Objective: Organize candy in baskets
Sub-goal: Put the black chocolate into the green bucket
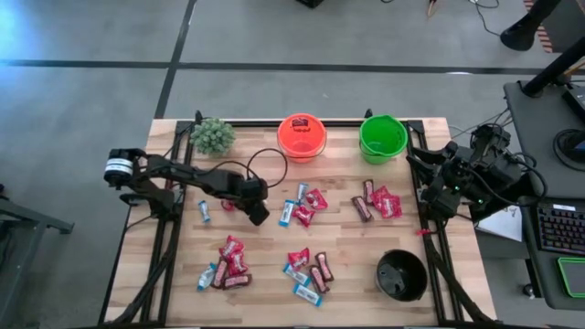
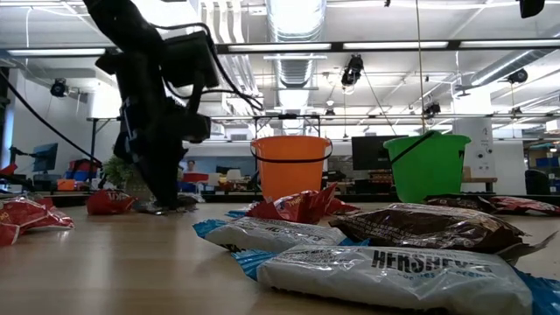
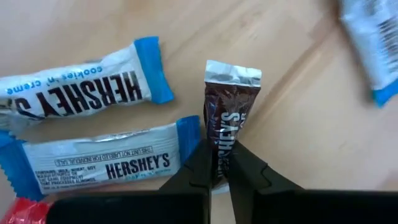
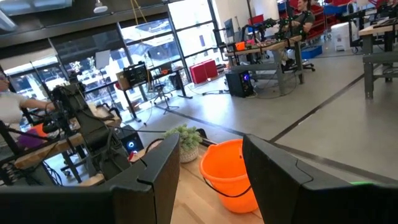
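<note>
Readable text, all on candy wrappers. Left wrist view: upper blue-and-white bar (image 3: 78, 93) reads "HERSHEY'S" plus "cookies 'n' creme"; lower blue-and-white bar (image 3: 106, 165) reads "HERSHEY'S" under a line of small print too fine to make out; dark brown bar (image 3: 227, 115) shows part of the white "HERSHEY'S" lettering, the rest hidden by the fingers. Low view: nearest white wrapper (image 2: 394, 276) reads "HERSHEY'S". Red packets carry print too small to read.
</note>
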Motion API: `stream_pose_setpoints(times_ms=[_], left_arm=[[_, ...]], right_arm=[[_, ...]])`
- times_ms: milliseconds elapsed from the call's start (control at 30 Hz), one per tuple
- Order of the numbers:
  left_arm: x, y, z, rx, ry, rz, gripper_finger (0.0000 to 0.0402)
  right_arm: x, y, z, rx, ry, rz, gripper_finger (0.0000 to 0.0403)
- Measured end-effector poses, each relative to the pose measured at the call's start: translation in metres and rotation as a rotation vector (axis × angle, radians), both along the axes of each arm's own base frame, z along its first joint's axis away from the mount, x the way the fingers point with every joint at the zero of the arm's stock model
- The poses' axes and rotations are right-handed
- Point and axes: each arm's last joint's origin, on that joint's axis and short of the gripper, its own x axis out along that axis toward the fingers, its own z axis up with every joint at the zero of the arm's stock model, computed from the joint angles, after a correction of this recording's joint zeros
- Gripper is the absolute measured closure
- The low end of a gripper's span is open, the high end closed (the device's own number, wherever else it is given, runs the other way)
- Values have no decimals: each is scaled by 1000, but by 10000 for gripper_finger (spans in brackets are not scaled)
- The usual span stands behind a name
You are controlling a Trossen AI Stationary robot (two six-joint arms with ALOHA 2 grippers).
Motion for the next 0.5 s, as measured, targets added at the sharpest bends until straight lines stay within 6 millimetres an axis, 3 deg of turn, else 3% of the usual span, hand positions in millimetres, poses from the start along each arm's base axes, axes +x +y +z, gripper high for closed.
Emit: stream_pose_setpoints(times_ms=[500], left_arm=[[3,-2,17,-18,-128,-49,401]], right_arm=[[0,0,0,42,-27,2,236]])
